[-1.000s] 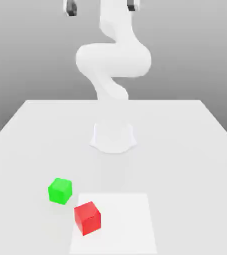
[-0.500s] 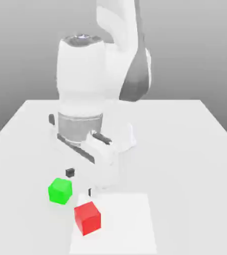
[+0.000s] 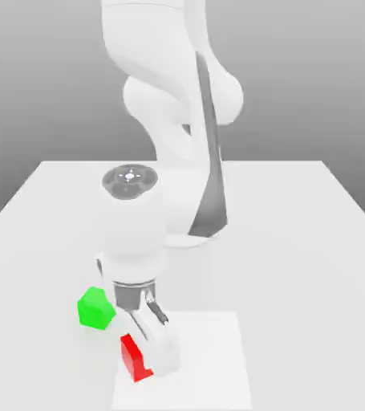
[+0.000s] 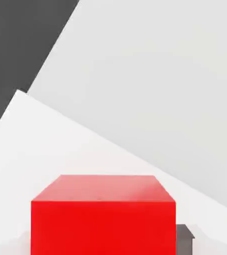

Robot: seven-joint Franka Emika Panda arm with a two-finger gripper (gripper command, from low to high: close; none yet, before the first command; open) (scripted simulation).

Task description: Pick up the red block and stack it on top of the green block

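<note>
The red block [image 3: 132,358] sits on the table near its front edge, half hidden behind the white hand of my gripper [image 3: 148,363], which has come down over it and is shut on it. In the hand view the red block [image 4: 103,215] is very close between the jaws, with one dark fingertip [image 4: 185,239] against its side. The green block [image 3: 95,308] stands on the table a little behind the red one, toward the exterior view's left, apart from the hand.
The white table [image 3: 298,241] carries a lighter square patch [image 3: 209,361] under the red block. The arm's base [image 3: 197,229] stands at the table's middle, behind the blocks.
The arm swung down from high above the table to the red block. The jaws, open half a second ago, have shut on it. Neither block has moved.
</note>
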